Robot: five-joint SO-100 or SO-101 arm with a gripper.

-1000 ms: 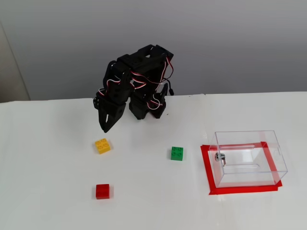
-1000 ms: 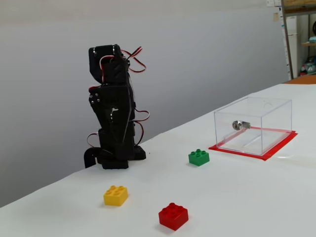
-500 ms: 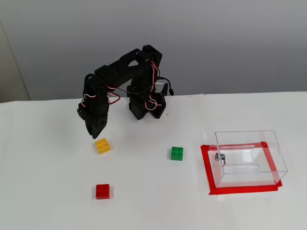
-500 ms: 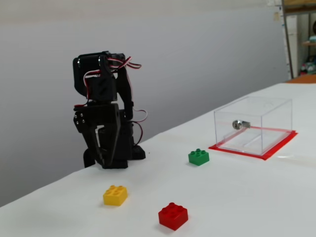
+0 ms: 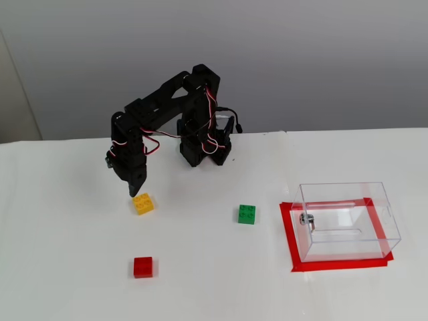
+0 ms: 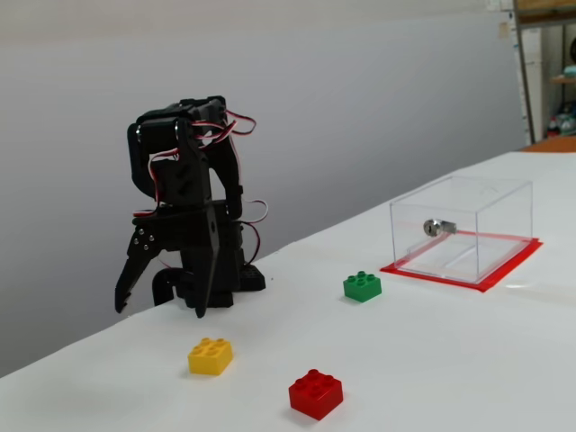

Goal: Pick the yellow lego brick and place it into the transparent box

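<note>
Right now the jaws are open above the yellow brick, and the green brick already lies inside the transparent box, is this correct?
Not quite. The green brick lies on the table, outside the transparent box, as both fixed views show. The rest holds: the jaws stand open above the yellow brick.

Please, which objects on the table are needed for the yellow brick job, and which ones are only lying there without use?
Needed for the job:
- small square yellow plastic lego brick
- clear plastic rectangular box, empty, standing on a red mat
- black two-finger gripper, open above the yellow brick

Only lying there:
- small square red plastic brick
- small square green plastic brick
</note>
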